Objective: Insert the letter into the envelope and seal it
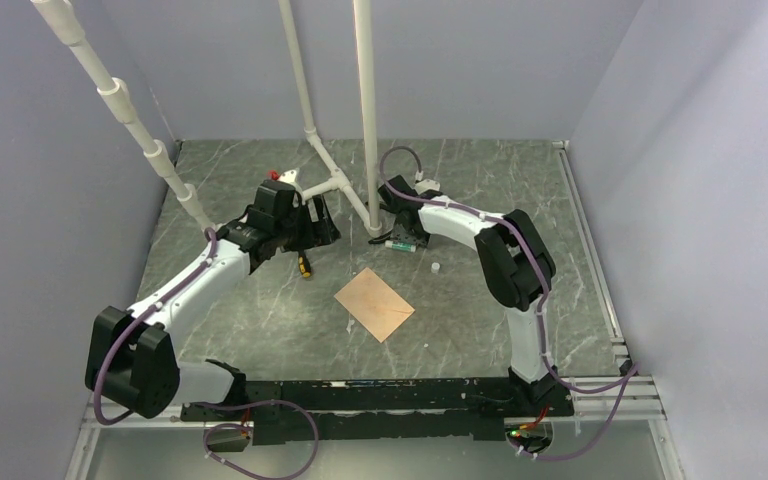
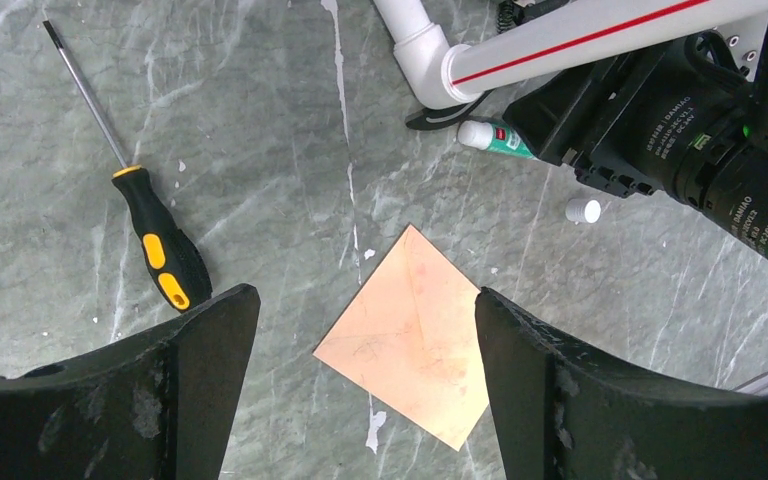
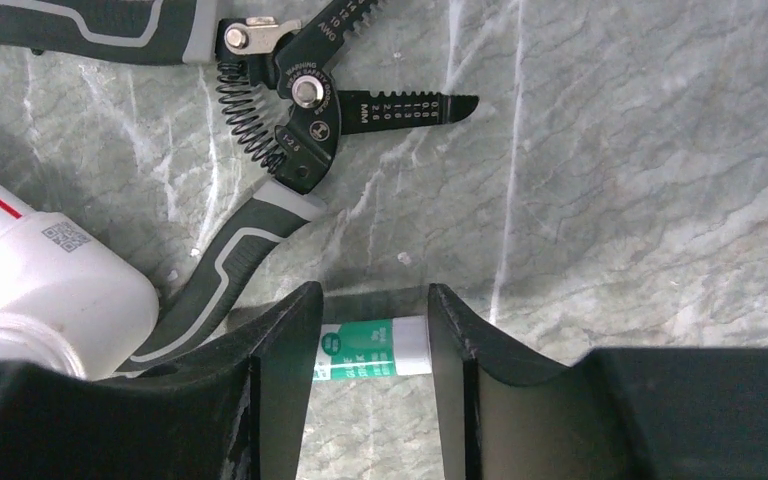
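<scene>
Marbled green tabletop (image 1: 260, 330), lilac walls (image 1: 720, 150) (plain)

envelope (image 1: 374, 303) flat mid-table, bare marble on all sides; open lanes from above and from the near edge. screwdriver (image 2: 160, 250) lies off its far-left side, well apart, with a strip of bare table between. left gripper (image 2: 365, 300) is up over that side, jaws wide. far side is crowded: pvc pipe frame (image 1: 365, 110) comes down between the two arms. pliers (image 3: 290, 120) sprawl by its foot, one handle running in beside the pipe fitting. glue stick (image 3: 375, 350) lies near. right gripper (image 3: 375, 295) is low over the stick, jaws narrowly parted, pipe close alongside. small white cap (image 2: 583, 210) sits loose to the right of stick and envelope. walls hem the left, right and back.
</scene>
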`<state>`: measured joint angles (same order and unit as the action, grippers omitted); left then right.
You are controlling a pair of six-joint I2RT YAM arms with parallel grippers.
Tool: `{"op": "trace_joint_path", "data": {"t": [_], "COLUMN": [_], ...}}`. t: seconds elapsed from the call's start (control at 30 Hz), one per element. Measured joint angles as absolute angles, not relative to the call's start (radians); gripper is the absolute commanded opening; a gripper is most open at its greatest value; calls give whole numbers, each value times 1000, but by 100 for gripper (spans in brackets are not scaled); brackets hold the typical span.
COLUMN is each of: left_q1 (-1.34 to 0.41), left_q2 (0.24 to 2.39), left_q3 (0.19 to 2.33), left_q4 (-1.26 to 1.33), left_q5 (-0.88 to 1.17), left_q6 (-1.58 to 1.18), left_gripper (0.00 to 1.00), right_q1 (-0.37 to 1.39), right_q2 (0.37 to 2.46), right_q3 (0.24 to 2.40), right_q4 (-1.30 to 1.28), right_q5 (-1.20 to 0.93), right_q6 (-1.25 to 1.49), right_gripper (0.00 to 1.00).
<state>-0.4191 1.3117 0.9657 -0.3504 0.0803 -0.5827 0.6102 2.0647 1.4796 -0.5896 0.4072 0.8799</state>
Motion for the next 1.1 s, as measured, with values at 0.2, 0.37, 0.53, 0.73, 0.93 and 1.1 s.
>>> {"op": "trace_joint_path", "data": {"t": [0.2, 0.37, 0.53, 0.73, 0.93, 1.1], "left_q1": [-419, -418, -416, -414, -413, -413], "left_q2": [1314, 1315, 1319, 1319, 1319, 1319], "left_q3": [966, 966, 966, 966, 966, 965], "left_q4": [-360, -361, -361, -356, -351, -342], "left_q5": [80, 81, 81, 82, 86, 91], "left_q6": [-583, -585, -588, -591, -598, -608], "left_gripper": [84, 84, 84, 84, 84, 84], "right_q1": [610, 610, 609, 609, 609, 610], "right_q2": [2046, 2009, 1907, 1702, 1671, 1672], "right_q3": [1434, 1385, 1299, 1161, 1044, 986], "right_q4": [-538, -520, -492, -352, -201, -176], "right_q5": [376, 350, 334, 229, 57, -30], "right_q6": [827, 760, 675, 519, 348, 189], "right_gripper": [41, 49, 60, 63, 65, 64]}}
